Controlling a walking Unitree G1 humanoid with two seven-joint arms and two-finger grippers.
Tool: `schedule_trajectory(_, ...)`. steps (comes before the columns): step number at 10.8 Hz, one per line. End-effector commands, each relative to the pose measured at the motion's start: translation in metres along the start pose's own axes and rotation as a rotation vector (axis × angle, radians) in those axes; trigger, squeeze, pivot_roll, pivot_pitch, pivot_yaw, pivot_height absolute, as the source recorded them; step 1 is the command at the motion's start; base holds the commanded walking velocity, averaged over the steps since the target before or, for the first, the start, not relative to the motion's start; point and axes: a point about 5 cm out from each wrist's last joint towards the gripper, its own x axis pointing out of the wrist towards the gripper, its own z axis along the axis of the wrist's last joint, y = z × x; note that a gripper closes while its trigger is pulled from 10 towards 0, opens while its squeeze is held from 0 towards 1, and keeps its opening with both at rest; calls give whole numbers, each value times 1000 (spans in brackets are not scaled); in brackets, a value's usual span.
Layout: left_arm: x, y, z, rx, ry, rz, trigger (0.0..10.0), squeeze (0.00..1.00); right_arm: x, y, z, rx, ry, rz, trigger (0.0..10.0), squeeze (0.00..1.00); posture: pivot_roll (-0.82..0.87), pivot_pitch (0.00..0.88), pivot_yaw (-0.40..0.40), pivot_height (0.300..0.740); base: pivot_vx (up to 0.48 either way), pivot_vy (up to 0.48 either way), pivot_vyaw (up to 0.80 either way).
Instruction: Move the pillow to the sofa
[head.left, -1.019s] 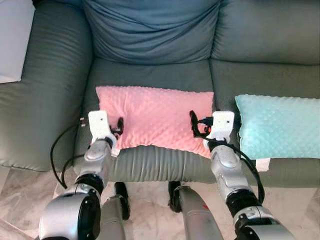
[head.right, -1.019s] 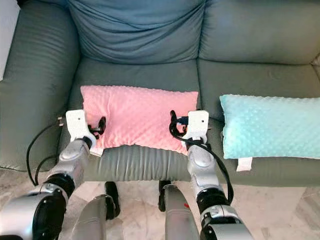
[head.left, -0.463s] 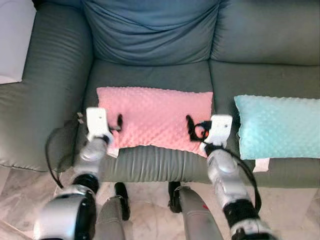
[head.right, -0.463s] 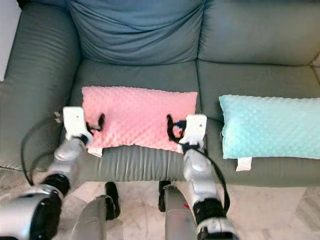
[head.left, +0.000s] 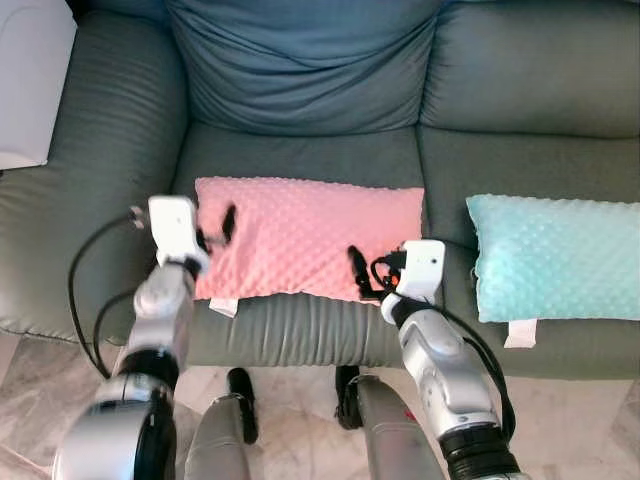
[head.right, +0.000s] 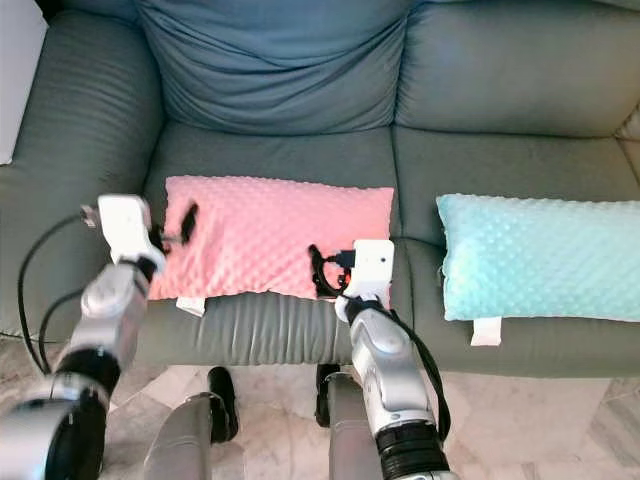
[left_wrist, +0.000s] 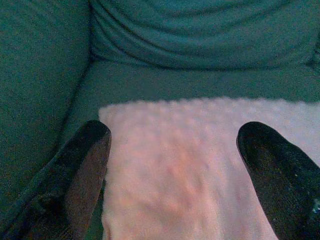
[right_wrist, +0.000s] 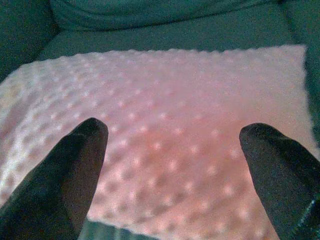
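A pink rectangular pillow of dimpled plush fabric (head.left: 305, 238) lay flat on the left seat cushion of a grey-green leather sofa (head.left: 300, 155), its front edge hanging slightly over the seat's front, with a small white tag at its front left corner. The left gripper (head.left: 212, 226) hovered at the pillow's left end with its 2 black fingers spread apart; in the left wrist view the pillow's left edge ran just inside 1 finger (left_wrist: 82, 167), and the pink fabric spanned the gap to the other without either finger visibly pressing on it. The right gripper (head.left: 362, 272) sat over the pillow's front right part, its fingers likewise parted, and in the right wrist view the pillow lay under and between both fingertips (right_wrist: 80, 160), not pinched. On the neighbouring seat to the right, well apart from both grippers, lay a mint-green rectangular dimpled pillow (head.left: 555, 258).
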Motion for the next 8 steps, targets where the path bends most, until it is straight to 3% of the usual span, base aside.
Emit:
schedule_trajectory(1,-13,2,-16,19,52,-29,10000,1000,-6,4,-16,73,99,32,10000,1000,-160,357,-24,740,0,0,0)
schedule_trajectory(4,-33,4,-30,37,77,-19,10000,1000,-13,12,-39,146,299,79,10000,1000,-141,336,-26,740,0,0,0)
schedule_trajectory(5,-40,1,-37,54,103,-37,10000,647,-16,10,-44,147,319,78,10000,424,-140,336,-27,740,0,0,0)
schedule_trajectory(6,-46,-1,-43,52,125,-45,10000,0,-19,7,-51,153,356,76,10000,0,-138,336,-30,740,0,0,0)
schedule_trajectory(7,-58,-9,-53,50,159,-81,10000,0,-28,-9,-68,153,428,36,10000,0,-136,337,-29,740,0,0,0)
schedule_trajectory(8,-58,-12,-53,41,165,-88,10000,0,-31,-16,-75,132,461,23,10000,0,-135,339,-26,740,0,0,0)
